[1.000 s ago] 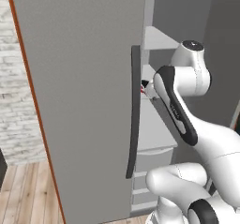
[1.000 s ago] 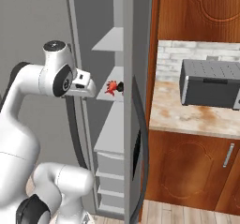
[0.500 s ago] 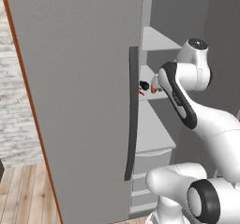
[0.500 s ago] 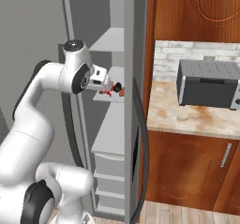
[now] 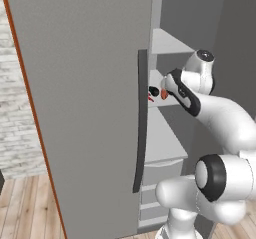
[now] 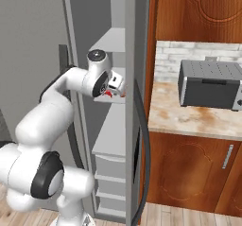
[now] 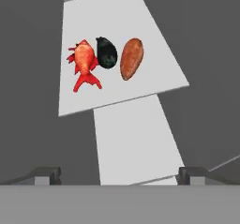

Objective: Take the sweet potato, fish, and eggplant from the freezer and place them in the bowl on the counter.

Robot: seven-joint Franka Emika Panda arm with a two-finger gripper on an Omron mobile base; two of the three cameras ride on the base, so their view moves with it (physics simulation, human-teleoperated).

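The freezer (image 5: 85, 108) stands open, its grey door swung out with the black handle (image 5: 141, 123) towards me. On a white shelf (image 7: 154, 45) inside lie three things in a row: the red fish (image 7: 84, 63), the black eggplant (image 7: 107, 53) and the orange-brown sweet potato (image 7: 131, 58). My gripper (image 7: 119, 176) is open and holds nothing; it looks down on them from above and stands apart from them. In the left base view the gripper (image 5: 159, 89) reaches into the freezer at that shelf, beside the eggplant (image 5: 154, 90). The bowl is out of view.
A grey toaster oven (image 6: 210, 84) stands on the beige counter (image 6: 189, 118) to the right of the freezer, over reddish-brown cabinets (image 6: 189, 173). White drawers (image 6: 111, 178) fill the freezer's lower part. The open door (image 5: 85, 108) walls off the left side.
The arm has stretched forward and carried the hand deeper into the freezer, up to the shelf with the food. The gripper has stayed open.
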